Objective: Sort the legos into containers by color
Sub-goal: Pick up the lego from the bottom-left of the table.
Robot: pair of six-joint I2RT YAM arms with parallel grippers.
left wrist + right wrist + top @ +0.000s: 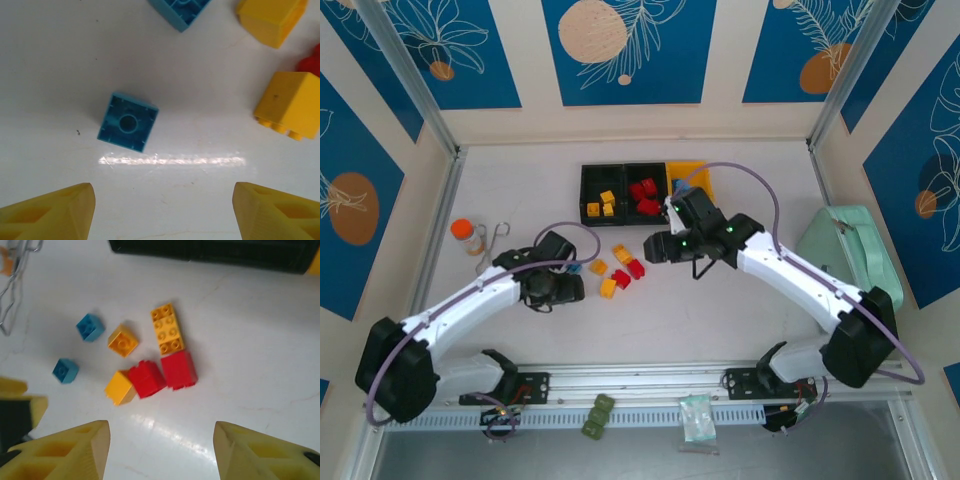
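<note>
Three joined containers stand at the back: a black one (599, 190) with yellow legos, a black one (645, 180) with red legos, and a yellow one (695, 172) partly hidden by my right arm. Loose legos lie mid-table: two red (178, 369) (146, 378), three yellow (166, 328) (123, 340) (120, 387) and two light blue (90, 327) (65, 370). My right gripper (160, 447) (655, 247) hovers open just short of the red pair. My left gripper (162, 210) (570, 287) is open, with an upside-down blue lego (128, 122) ahead of its fingertips, untouched.
An orange-capped bottle (467, 236) and a wire clip (500, 235) sit at the left. A mint-green case (845, 245) lies at the right. Olive-green blocks (598, 415) and a small clear bag (698, 415) rest on the near rail.
</note>
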